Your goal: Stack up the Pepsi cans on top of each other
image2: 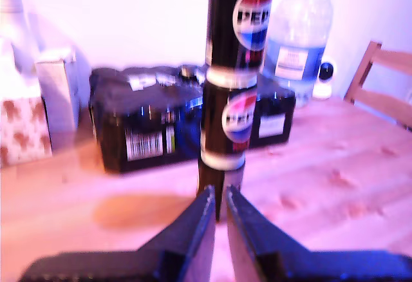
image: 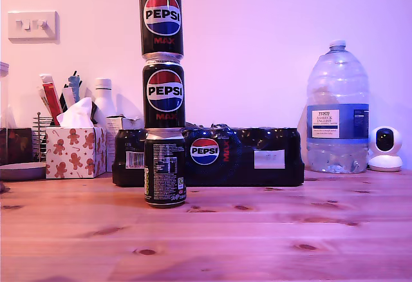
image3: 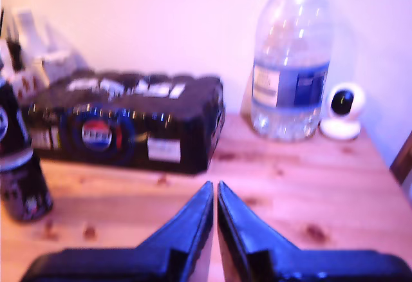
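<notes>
Three Pepsi cans (image: 163, 95) stand stacked upright on the wooden table (image: 270, 230), just before the multipack (image: 244, 156). My first gripper (image2: 219, 198) and my second gripper (image3: 215, 192) both hold nothing, fingertips nearly together.

Black cans (image: 163, 95), silver rims, red-white-blue globes, red "MAX"; white small print on lowest. Black multipack (image: 244, 156), same globe, white labels. White tissue box (image: 74, 152), brown gingerbread figures. Clear bottle (image: 337, 111), blue-white label. Dark blue grippers (image2: 217, 221).
</notes>
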`<state>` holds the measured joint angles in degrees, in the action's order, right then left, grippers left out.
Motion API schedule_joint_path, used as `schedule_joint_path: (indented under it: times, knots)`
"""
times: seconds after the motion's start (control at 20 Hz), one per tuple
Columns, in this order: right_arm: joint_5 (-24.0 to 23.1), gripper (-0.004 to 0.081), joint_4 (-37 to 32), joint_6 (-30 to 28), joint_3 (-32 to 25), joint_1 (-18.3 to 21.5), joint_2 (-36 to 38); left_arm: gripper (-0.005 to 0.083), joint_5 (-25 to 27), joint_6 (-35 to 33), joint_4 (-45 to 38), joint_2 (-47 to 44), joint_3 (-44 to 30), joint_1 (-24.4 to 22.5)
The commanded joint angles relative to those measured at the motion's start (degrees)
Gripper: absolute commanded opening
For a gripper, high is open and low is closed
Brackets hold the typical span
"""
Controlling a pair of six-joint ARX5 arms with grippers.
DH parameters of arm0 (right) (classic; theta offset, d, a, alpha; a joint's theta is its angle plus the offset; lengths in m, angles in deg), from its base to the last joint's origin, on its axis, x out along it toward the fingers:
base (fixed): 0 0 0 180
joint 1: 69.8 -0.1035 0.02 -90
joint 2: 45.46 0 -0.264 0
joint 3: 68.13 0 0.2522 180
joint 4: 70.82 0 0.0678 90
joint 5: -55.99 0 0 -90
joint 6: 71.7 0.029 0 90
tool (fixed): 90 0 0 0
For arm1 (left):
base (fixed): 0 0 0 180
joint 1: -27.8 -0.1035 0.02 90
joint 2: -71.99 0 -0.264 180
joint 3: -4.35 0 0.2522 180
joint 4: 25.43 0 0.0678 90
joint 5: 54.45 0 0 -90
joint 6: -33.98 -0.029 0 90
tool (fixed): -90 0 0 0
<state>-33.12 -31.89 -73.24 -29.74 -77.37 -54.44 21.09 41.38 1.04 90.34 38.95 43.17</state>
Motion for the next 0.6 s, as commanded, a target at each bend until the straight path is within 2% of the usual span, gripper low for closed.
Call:
schedule_joint_path:
  times: [0.0,0.2,0.55]
  knots:
    - [0.0,-0.001,2.2,0.1,-0.7,0.1,-0.3,0.0039,-0.1,0.2,1.4,-0.1,-1.2,0.2]
    - [0.0,-0.001,10.1,0.1,-0.7,0.1,-0.3,0.0039,-0.1,0.1,6.5,0.0,-1.2,0.2]
    - [0.0,-0.0009,10.0,0.1,-0.7,0.1,-0.4,0.0039,-0.1,0.1,15.1,0.0,-1.2,0.2]
